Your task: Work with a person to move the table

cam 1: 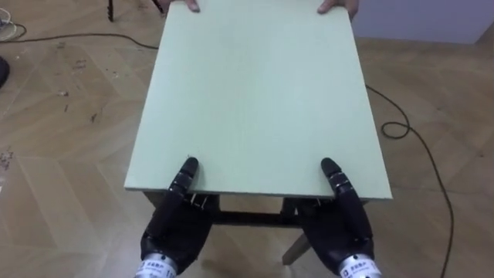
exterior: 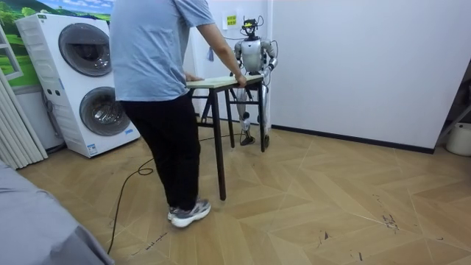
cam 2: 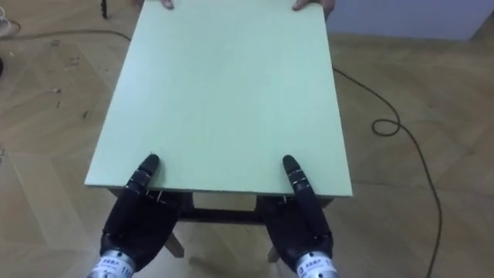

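- The table is being held between the robot and the person, with its long axis running straight away from the robot.
- Its near edge is being pinched by the left hand and the right hand; the thumbs are lying on top and the other fingers are hidden beneath.
- The far corners are being gripped by the person's hands.
- Neither robot hand is nearer, so the carry is judged to follow that axis.
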Available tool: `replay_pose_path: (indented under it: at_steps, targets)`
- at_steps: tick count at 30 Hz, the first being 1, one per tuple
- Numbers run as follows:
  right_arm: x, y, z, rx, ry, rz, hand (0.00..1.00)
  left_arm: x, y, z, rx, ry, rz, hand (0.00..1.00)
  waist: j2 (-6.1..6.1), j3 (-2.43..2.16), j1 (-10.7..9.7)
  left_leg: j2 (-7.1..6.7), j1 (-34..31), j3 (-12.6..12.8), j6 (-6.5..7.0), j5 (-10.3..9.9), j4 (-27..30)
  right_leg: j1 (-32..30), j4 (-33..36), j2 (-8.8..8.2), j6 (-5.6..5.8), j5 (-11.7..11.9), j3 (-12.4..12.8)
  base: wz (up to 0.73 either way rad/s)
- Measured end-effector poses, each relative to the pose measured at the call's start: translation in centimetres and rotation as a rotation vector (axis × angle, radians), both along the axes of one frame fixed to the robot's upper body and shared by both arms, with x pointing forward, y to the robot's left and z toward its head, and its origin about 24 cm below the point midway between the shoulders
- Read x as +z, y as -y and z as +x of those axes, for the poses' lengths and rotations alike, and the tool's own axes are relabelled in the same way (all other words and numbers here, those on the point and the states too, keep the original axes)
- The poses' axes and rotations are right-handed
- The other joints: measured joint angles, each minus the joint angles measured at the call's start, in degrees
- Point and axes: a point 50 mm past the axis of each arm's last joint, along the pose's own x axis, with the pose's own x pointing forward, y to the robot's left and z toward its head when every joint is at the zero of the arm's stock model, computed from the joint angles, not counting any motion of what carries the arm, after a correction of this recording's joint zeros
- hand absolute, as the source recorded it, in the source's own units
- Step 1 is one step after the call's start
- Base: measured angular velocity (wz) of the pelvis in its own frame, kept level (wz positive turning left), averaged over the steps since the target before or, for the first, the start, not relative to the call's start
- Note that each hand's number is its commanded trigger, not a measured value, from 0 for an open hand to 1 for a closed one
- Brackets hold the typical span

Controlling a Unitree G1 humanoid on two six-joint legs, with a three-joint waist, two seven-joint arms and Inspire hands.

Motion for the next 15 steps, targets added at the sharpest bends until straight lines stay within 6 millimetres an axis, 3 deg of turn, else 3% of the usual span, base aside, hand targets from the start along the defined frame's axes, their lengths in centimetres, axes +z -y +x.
replay_pose_path:
  at_steps: [2,4,5,6,7,9,11,12,15]
  targets:
    - [0.1,0.1,0.1,-0.003,0.009,-0.011,1.00,0.0,0.2,0.0,0.004,-0.002,-0.009,1.00,0.89,0.00,-0.29,0.46,2.59,-0.34,-0.14,-1.54,0.63,-1.23,0.94,0.57,0.07,0.26,-0.36,0.17]
    - [0.2,0.1,0.2,-0.001,0.016,-0.026,1.00,0.0,0.2,0.1,0.007,-0.011,-0.003,1.00,1.28,-0.10,-0.39,-0.09,2.97,-0.44,-0.30,-2.10,-3.29,-2.20,1.74,0.94,0.01,0.45,-0.30,0.10]
    - [0.2,0.1,0.1,-0.002,0.019,-0.038,1.00,-0.1,0.1,0.1,0.011,-0.023,0.001,1.00,1.53,-0.26,-0.89,-1.02,3.58,-1.66,-0.31,-2.10,-6.07,-2.49,0.93,1.04,-0.10,1.12,0.24,0.14]
    - [0.2,0.1,0.1,-0.003,0.023,-0.045,1.00,-0.1,0.2,0.1,0.014,-0.031,-0.004,1.00,1.90,-0.56,-1.06,-1.58,4.64,-2.69,-0.74,-2.42,-9.27,-2.68,-0.44,0.71,-0.46,2.04,-0.48,0.10]
    - [0.3,0.1,0.2,-0.001,0.028,-0.050,1.00,-0.1,0.2,0.1,0.015,-0.032,-0.006,1.00,2.07,-0.56,-1.00,-1.55,5.10,-2.76,-1.14,-2.74,-10.11,-2.92,-0.75,0.67,-0.75,2.29,-1.11,0.00]
    - [0.2,0.3,0.1,0.001,0.019,-0.063,1.00,-0.3,0.4,-0.2,0.020,-0.046,-0.024,1.00,3.33,-0.60,-0.98,-1.19,7.76,-2.75,-1.53,-4.43,-6.58,-2.81,-0.68,1.41,-1.17,2.59,-2.60,-0.06]
    - [0.4,0.3,0.3,-0.004,0.028,-0.066,1.00,-0.2,0.5,0.0,0.019,-0.038,-0.027,1.00,4.05,-0.62,-2.07,-1.04,10.40,-2.95,-1.90,-5.37,-7.23,-3.09,-0.70,1.64,-1.60,2.87,-4.60,0.35]
    - [0.5,0.3,0.5,-0.007,0.035,-0.066,1.00,0.0,0.5,0.2,0.017,-0.031,-0.026,1.00,4.39,-0.73,-3.32,-1.21,12.54,-2.83,-1.64,-6.33,-10.52,-4.16,-0.09,1.47,-1.61,2.92,-5.97,0.55]
    - [0.9,0.2,1.0,-0.012,0.058,-0.062,1.00,0.4,0.6,1.0,0.012,-0.005,-0.026,1.00,4.50,-0.77,-4.60,-1.67,15.35,-1.32,-1.22,-7.94,-22.91,-7.47,0.92,1.20,-1.37,4.72,-6.04,0.22]
